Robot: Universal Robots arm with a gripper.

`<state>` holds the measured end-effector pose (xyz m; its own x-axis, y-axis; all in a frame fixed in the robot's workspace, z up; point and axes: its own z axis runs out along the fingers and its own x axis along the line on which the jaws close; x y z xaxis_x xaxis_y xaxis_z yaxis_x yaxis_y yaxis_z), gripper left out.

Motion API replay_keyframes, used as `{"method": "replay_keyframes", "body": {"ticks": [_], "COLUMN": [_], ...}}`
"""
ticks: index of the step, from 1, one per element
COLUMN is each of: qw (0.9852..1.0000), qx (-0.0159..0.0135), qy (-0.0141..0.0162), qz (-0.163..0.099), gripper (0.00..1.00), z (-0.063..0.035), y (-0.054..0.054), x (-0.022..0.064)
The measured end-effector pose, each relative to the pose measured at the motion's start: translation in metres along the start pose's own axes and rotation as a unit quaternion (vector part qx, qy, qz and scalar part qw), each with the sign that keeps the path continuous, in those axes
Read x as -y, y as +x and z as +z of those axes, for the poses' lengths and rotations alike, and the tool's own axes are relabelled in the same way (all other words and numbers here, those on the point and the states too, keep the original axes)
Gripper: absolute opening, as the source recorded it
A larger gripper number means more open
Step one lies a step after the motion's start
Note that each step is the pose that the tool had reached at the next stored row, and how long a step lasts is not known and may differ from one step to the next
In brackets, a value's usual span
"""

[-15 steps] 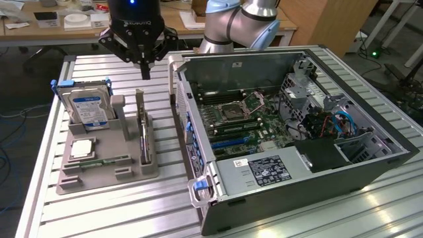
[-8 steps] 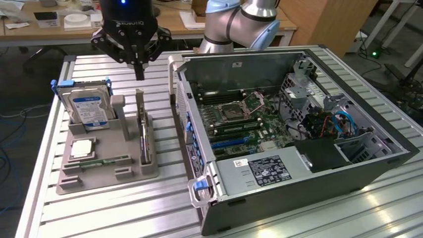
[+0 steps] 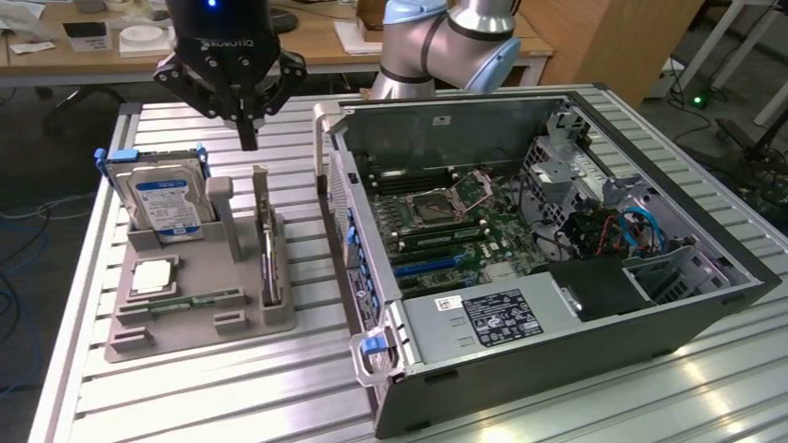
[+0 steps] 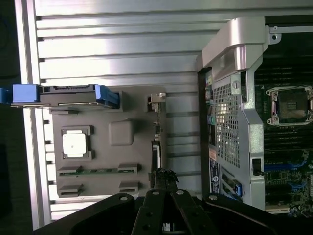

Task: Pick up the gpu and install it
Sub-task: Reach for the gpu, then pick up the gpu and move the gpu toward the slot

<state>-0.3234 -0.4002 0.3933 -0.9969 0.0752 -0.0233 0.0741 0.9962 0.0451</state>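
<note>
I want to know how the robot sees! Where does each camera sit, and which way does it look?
Exterior view: sits off the arm, high up, looking down at a slant over the table, the grey holder and the open computer case; the arm and its gripper show above the holder.
Wrist view: sits on the wrist, looking down past the gripper at the holder and the case's edge; the gripper shows.
Shared: the gpu standing on edge in the holder, the hard drive, the CPU chip, the case.
</note>
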Motion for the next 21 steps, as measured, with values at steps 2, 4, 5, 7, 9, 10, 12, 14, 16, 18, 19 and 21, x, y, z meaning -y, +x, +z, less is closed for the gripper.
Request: {"method": "replay_keyframes", "body": {"ticks": [2,4,5,7,9,10,12,14,16,18,19,21], "qw": [1.0000,1.0000,1.0000,1.0000,1.0000,1.0000,1.0000,1.0000,1.0000,1.0000,1.0000,1.0000], "qx": [0.0000,0.0000,0.0000,0.0000,0.0000,0.0000,0.0000,0.0000,0.0000,0.0000,0.0000,0.0000], "qy": [0.0000,0.0000,0.0000,0.0000,0.0000,0.0000,0.0000,0.0000,0.0000,0.0000,0.0000,0.0000], "qz": [0.000,0.000,0.000,0.000,0.000,0.000,0.000,0.000,0.000,0.000,0.000,0.000], "gripper": [0.11,0.11,0.11,0.11,0.11,0.11,0.11,0.11,0.11,0.11,0.11,0.24], "z": [-0.0001,-0.0001,-0.0001,-0.0002,-0.0002,-0.0002,-0.0002,-0.0001,-0.0002,-0.0002,-0.0002,-0.0002], "y": [0.0044,0.0051,0.0051,0.0054,0.0057,0.0057,0.0057,0.0057,0.0058,0.0058,0.0058,0.0059], "x": [0.0003,0.0004,0.0004,0.0005,0.0005,0.0005,0.0005,0.0005,0.0005,0.0005,0.0005,0.0005]}}
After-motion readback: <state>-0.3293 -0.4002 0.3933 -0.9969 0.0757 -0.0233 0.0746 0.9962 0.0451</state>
